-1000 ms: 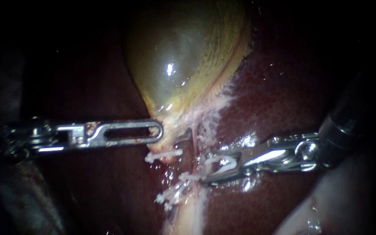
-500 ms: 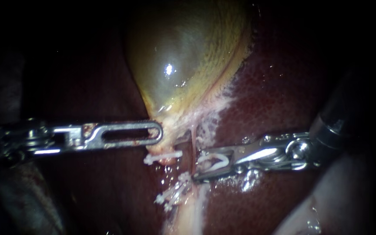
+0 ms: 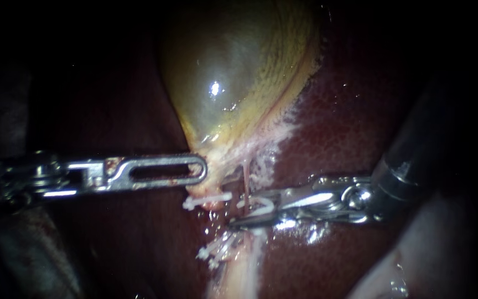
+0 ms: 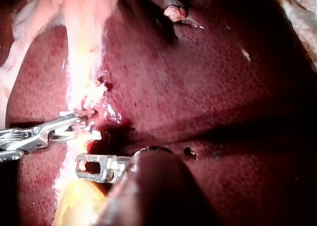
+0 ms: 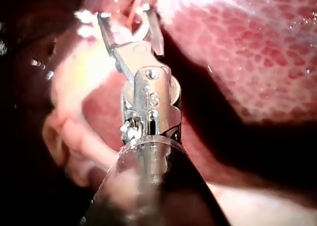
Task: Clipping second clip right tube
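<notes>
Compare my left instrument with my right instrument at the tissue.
The left instrument ends in a long slotted tip; the right instrument has shorter jaws holding a white clip. The left reaches the gallbladder neck; the right straddles the tube. Both are shiny metal.

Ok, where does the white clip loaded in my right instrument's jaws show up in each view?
Endoscope view: the white clip curves between the jaws of the right instrument, just under the gallbladder.
Left wrist view: white clip between the jaws of the second instrument, the right instrument; glare hides part of it.
Right wrist view: white clip between this instrument's own jaws, ahead of its shaft.
Shared landmark: the right instrument.
</notes>
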Tool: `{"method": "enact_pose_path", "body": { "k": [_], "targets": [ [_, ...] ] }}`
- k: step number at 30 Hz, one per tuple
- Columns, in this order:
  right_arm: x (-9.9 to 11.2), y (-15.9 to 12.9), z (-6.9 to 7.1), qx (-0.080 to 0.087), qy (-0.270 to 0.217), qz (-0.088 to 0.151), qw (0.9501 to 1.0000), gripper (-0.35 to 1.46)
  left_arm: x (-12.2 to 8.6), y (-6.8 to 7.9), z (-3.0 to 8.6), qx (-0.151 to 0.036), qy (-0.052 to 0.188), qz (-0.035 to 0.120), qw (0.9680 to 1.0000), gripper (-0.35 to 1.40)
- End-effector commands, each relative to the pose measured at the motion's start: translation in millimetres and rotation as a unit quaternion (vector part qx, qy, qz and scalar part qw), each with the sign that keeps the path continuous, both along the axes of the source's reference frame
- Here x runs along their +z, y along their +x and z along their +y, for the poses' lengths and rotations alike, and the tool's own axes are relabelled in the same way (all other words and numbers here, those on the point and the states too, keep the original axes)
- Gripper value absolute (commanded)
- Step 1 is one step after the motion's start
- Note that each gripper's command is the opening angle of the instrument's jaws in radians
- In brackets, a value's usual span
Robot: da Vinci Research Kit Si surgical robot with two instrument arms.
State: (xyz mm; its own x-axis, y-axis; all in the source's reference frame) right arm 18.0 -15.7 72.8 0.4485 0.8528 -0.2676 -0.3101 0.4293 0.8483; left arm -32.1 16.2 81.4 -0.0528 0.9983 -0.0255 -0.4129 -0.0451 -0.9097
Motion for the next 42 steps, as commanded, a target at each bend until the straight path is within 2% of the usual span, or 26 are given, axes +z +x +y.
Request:
{"method": "enact_pose_path", "body": {
  "k": [1, 14, 22, 32, 42],
  "targets": [
    [0.0, 0.0, 0.0, 0.002, 0.004, -0.001, 1.0, 0.42, 0.0, 0.0, 0.0, 0.0, 0.0, 0.0, 1.0, -0.35],
    [0.2, 0.2, 0.1, 0.023, 0.037, -0.013, 0.9989, 0.34, 0.0, 0.0, 0.0, 0.0, 0.0, 0.0, 1.0, -0.35],
    [0.7, 0.2, -0.5, 0.03, 0.047, -0.017, 0.9983, 0.25, 0.0, 0.0, 0.0, 0.0, 0.0, 0.0, 1.0, -0.35],
    [0.9, 0.1, -0.8, 0.039, 0.06, -0.022, 0.9972, -0.24, 0.0, 0.0, 0.0, 0.0, 0.0, 0.0, 1.0, -0.35],
    [1.0, 0.1, -0.7, 0.044, 0.067, -0.024, 0.9965, -0.34, 0.0, 0.0, 0.0, 0.0, 0.0, 0.0, 1.0, -0.35]
  ]
}}
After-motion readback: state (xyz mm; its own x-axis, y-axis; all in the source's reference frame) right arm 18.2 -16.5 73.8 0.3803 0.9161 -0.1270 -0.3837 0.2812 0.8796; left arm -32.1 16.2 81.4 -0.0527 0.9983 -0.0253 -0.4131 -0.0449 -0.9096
